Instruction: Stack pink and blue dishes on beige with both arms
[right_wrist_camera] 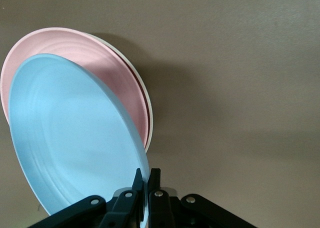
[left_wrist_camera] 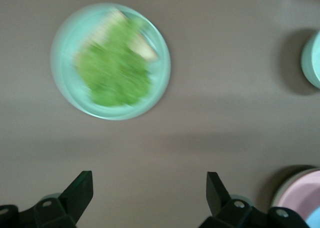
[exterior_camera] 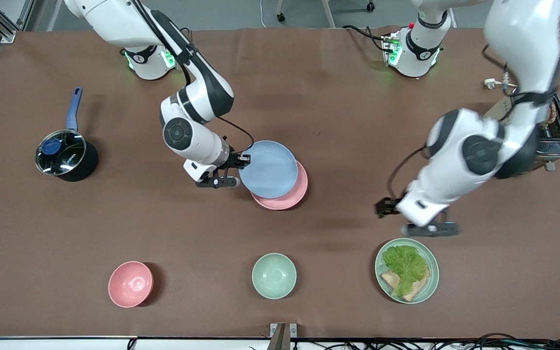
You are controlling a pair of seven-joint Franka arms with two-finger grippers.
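Nearest the front camera sit three dishes in a row: a small deep pink bowl, a small mint-green bowl and a mint-green plate carrying lettuce and toast.

My right gripper is clamped on the rim of the pale blue matte round plate, its two fingers pinching the edge at the side toward my right arm's end of the table. The blue plate is tilted, held above the pale pink matte round plate, which lies flat mid-table. In the right wrist view a thin cream rim of the beige plate shows under the pink one.

My left gripper hangs spread wide and empty over bare table beside the green plate's edge, moving fast.

A black saucepan with a blue handle stands toward my right arm's end; writing on it is too small to read. A chrome toaster sits at my left arm's end.
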